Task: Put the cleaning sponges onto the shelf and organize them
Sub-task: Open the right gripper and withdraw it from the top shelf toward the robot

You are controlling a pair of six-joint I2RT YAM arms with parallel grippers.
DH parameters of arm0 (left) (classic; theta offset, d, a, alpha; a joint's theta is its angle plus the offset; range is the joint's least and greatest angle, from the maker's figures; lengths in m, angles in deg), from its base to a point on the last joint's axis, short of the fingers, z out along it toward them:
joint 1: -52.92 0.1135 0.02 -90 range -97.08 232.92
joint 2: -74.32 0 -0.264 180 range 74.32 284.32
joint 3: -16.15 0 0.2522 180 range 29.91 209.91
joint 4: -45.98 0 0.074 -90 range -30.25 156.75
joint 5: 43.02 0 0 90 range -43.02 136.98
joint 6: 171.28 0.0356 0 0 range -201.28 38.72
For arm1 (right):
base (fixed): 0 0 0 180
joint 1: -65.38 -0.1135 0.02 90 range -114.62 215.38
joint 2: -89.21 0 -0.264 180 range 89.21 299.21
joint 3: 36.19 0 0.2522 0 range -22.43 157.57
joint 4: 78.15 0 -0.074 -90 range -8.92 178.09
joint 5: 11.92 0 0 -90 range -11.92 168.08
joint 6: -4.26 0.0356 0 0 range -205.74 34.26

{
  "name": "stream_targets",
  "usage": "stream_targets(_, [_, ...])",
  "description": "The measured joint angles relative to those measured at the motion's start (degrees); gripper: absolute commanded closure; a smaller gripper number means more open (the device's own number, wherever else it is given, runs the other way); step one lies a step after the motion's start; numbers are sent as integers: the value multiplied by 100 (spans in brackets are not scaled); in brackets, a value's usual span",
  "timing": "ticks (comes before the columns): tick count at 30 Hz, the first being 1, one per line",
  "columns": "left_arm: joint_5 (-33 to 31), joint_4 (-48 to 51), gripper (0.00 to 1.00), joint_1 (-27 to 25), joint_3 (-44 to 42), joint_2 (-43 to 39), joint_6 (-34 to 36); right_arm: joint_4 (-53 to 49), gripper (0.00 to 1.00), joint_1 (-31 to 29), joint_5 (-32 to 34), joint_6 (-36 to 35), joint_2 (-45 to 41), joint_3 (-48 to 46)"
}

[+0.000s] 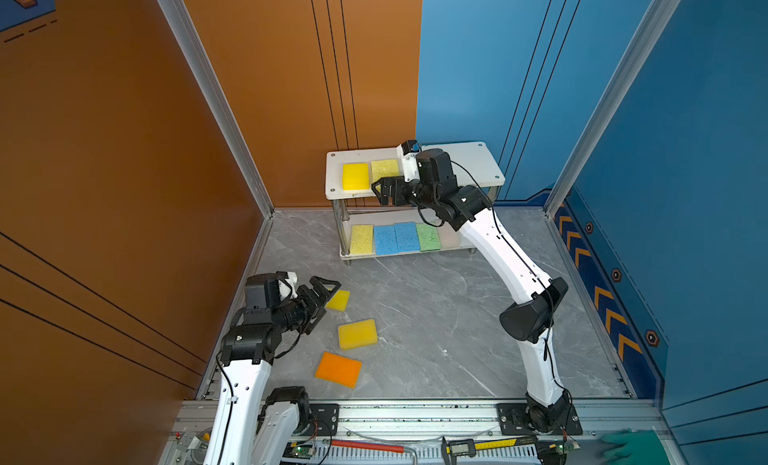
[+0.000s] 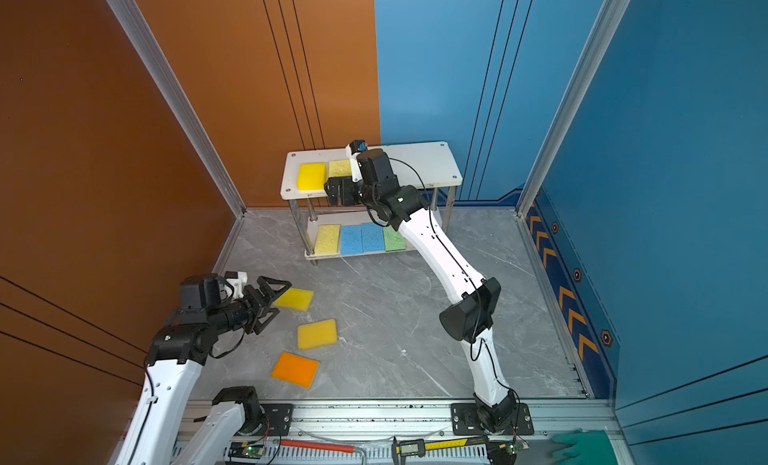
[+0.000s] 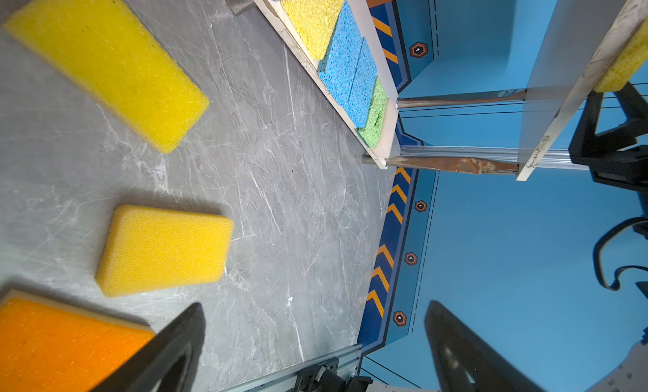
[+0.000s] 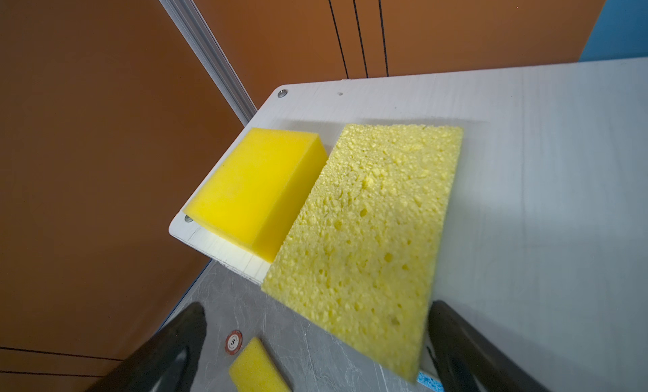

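Although the shelf (image 1: 467, 161) is filling up in a top view, three sponges are lying on the floor: a yellow sponge (image 1: 338, 300) just beside the left gripper (image 1: 326, 303), a second yellow sponge (image 1: 357, 334) and the orange sponge (image 1: 338, 369). The lower board is carrying a porous yellow sponge (image 1: 361, 239), two blue sponges (image 1: 385, 240), a green sponge (image 1: 428, 236) and seemingly a pale one (image 1: 451, 236), half hidden by the arm.

From the left wrist, the left pincer's fingers (image 3: 175, 348) are standing wide apart, gripping nothing.

From the right wrist, the right gripper (image 4: 315, 308) is gaping wide around the overhanging end of the holey sponge (image 4: 368, 215), which is resting on the top board just beside the smooth yellow block (image 4: 252, 190). I am judging roughly seven of ten as shelved.
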Motion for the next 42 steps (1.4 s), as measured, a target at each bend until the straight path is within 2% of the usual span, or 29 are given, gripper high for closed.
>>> stream_targets(10, [57, 2, 2, 17, 20, 20, 11, -234, 0, 0, 17, 44, -129, 70])
stream_targets(17, [-20, 2, 2, -374, 223, 254, 133, -391, 0, 101, -66, 269, -1569, -798])
stream_targets(22, [-507, -7, 2, -1215, 461, 496, 127, -376, 0, 625, -525, 588, -2846, -1908])
stream_targets(27, [-1226, 0, 2, -2391, 468, 662, -118, -361, 0, 1270, -1051, 903, -3626, -3320])
stream_targets(30, [-1541, -2, 2, -2758, 420, 643, -284, -404, 0, 1362, -1213, 1025, -4070, -4371])
stream_targets(35, [-1759, 0, 2, -2885, 190, 540, -378, -463, 0, 1294, -1259, 1539, -5014, -5954])
stream_targets(39, [-1681, 0, 2, -2688, 55, 756, -229, -435, 0, 1145, -1255, 2245, -5908, -7134])
stream_targets(42, [-1611, 2, 2, -2535, -31, 940, -48, -334, 0, 859, -1327, 2752, -6113, -7934])
